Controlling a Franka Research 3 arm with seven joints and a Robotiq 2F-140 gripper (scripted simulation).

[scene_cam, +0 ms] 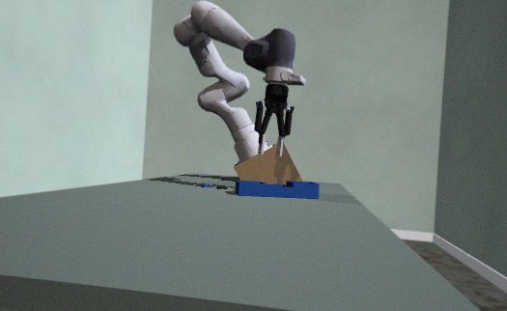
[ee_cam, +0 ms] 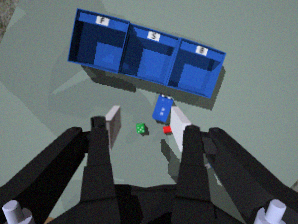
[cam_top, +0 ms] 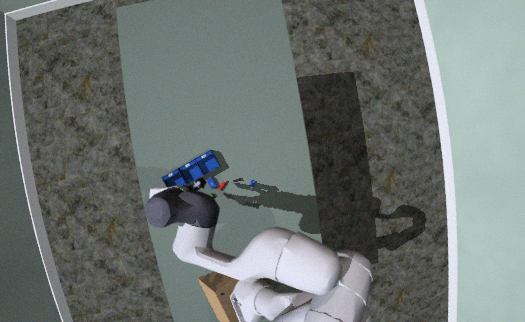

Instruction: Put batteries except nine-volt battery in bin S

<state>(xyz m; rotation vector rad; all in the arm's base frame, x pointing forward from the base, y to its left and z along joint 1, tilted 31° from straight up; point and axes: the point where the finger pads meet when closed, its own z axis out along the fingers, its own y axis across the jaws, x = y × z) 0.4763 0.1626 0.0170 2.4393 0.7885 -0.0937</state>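
The blue bin marked S [ee_cam: 145, 78] [cam_top: 192, 172] is the middle of three joined bins; I see nothing in it. A blue block-shaped nine-volt battery [ee_cam: 162, 110] [cam_top: 212, 183] lies just in front of the bins, its terminals towards them. A red cylinder [cam_top: 223, 185] [ee_cam: 167, 130] lies beside it, partly hidden by the right finger in the wrist view. Further right are a small dark thing [cam_top: 238, 179] and a small blue thing [cam_top: 253, 183] [scene_cam: 206, 185], too small to name surely. My gripper [ee_cam: 145, 116] [scene_cam: 270, 151] is partly open and empty, high above the table.
A green die [ee_cam: 141, 128] [cam_top: 213, 195] lies left of the red cylinder in the wrist view. The bin marked F [ee_cam: 95, 65] and a third bin [ee_cam: 192, 91] flank the S bin. A brown wooden box [cam_top: 218, 296] [scene_cam: 262, 170] stands near the arm's base.
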